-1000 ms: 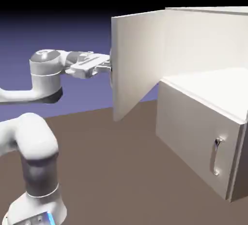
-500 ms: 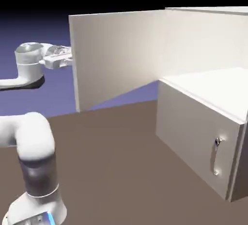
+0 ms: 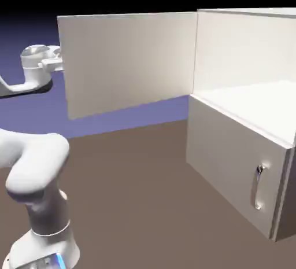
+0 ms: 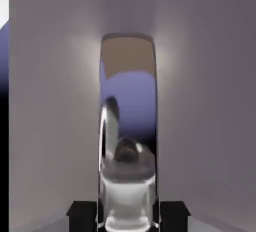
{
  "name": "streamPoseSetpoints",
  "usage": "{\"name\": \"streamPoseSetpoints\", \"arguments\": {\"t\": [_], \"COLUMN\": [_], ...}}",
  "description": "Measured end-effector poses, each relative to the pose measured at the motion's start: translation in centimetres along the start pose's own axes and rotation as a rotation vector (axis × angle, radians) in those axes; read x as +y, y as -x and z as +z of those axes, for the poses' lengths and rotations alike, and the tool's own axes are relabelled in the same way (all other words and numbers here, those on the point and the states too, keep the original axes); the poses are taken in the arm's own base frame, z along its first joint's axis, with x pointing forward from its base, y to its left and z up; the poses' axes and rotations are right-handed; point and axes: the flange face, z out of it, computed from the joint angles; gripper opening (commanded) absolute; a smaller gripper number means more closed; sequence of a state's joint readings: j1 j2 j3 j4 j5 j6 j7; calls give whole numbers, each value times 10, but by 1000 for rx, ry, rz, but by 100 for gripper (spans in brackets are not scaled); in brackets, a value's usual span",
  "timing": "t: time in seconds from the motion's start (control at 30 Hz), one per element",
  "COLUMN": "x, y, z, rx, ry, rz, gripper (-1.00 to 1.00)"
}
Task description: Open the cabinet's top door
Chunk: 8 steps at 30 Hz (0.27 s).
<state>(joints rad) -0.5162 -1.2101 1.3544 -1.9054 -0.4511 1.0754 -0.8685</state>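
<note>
Hand view, near to far: the pincer (image 4: pixel 128 215), clamped on the long silver handle (image 4: pixel 128 126), has drawn the top door (image 3: pixel 127 62) wider than a second ago, toward nine o'clock from the cabinet (image 3: pixel 248 117) in the exterior view; opening judged nearly complete.

1. The top door (image 3: pixel 127 62) has swung much wider; its free edge now sits far toward the exterior view's left.
2. My gripper (image 3: pixel 56 63) travelled left with it, now mostly hidden behind that edge.
</note>
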Motion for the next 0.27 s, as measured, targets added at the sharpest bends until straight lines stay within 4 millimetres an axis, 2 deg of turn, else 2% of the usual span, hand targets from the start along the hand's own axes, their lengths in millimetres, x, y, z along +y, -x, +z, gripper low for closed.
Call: {"name": "streamPoseSetpoints", "arguments": {"t": [0.27], "x": [13], "y": [-13], "z": [-53], "rx": [-77], "ry": [-77], "rz": [0], "gripper": [-100]}}
